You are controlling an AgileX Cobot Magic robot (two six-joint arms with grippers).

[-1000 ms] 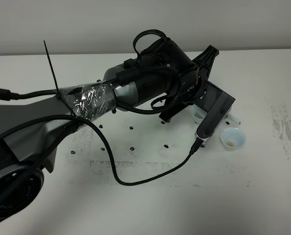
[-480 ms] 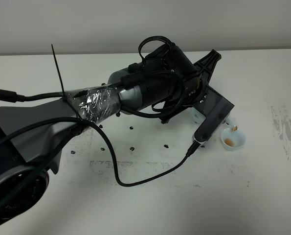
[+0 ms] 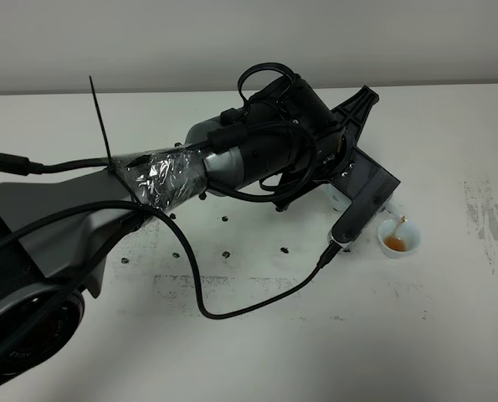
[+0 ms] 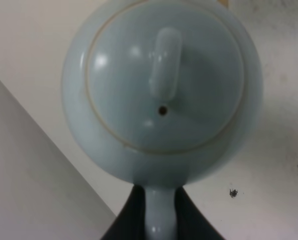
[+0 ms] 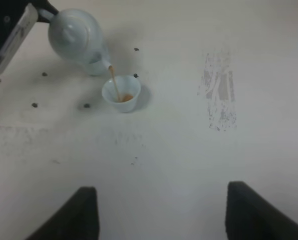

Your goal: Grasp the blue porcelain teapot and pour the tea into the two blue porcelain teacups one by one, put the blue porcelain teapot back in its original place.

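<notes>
One teacup (image 5: pixel 121 94) catches tea (image 5: pixel 114 85) from teapot (image 5: pixel 76 32), clear in R wrist; high cam mostly hides it. L gripper (image 4: pixel 159 220) clamps its handle, R gripper (image 5: pixel 162 202) jaws apart.

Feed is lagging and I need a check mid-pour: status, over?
Left hand shut on teapot handle. Teapot tipped, tea streaming into one teacup. Right hand open, empty, clear of the pour. Nothing in the way.

Pale-blue teapot (image 5: pixel 76 33) tilted, amber tea streaming into teacup (image 5: pixel 121 95)
</notes>
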